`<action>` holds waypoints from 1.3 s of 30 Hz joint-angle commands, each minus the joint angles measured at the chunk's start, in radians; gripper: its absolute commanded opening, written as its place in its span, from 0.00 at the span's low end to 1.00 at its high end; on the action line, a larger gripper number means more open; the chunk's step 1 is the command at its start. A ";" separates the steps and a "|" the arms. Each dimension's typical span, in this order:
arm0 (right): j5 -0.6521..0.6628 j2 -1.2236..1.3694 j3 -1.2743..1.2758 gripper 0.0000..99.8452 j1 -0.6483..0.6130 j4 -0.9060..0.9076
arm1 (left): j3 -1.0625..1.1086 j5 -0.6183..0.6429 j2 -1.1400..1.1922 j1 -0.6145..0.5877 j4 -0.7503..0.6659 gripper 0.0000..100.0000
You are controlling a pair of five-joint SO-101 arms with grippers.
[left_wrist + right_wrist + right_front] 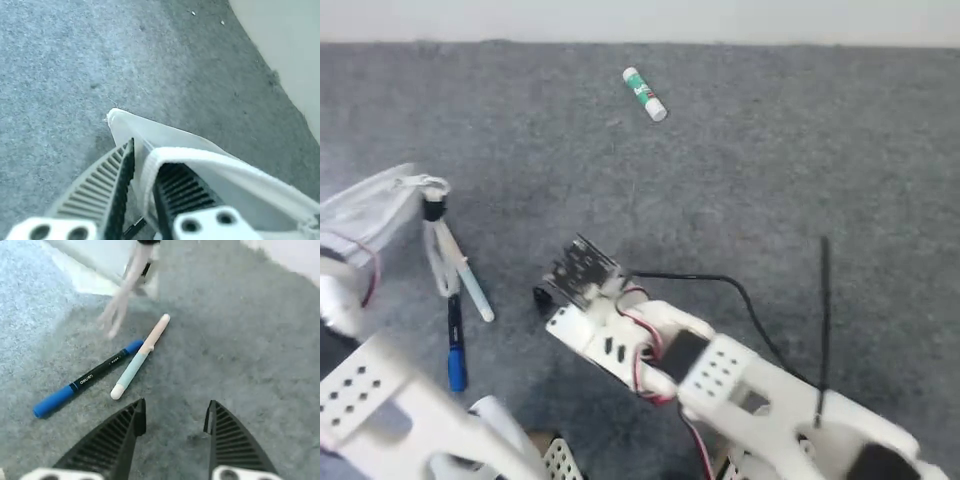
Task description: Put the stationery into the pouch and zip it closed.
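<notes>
A clear pouch (365,208) is held up over the table's left, its white zip strap (438,250) trailing toward the pens. My left gripper (142,150) is shut on the pouch's white edge band (200,157). A blue and black marker (87,379) and a white and light-blue pen (140,356) lie side by side on the grey mat, just ahead of my right gripper (175,417), which is open with nothing in it. In the high view that gripper (548,295) sits right of the marker (455,345) and pen (472,285). A green and white glue stick (645,93) lies far back.
A thin black wire rises from the right arm, beside the arm's black cable (740,290). The left arm's white body (390,410) fills the near left corner. The grey mat (750,170) ends at a pale wall at the back.
</notes>
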 commanded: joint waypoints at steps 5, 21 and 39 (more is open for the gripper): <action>-0.028 0.216 -0.207 0.19 -0.019 -0.005 | -0.077 0.026 -0.009 -0.071 -0.043 0.01; -0.028 0.624 -0.546 0.19 -0.087 -0.005 | -0.071 0.023 -0.008 -0.124 -0.040 0.01; -0.026 0.957 -0.841 0.19 -0.136 0.002 | -0.071 0.023 -0.008 -0.176 -0.043 0.01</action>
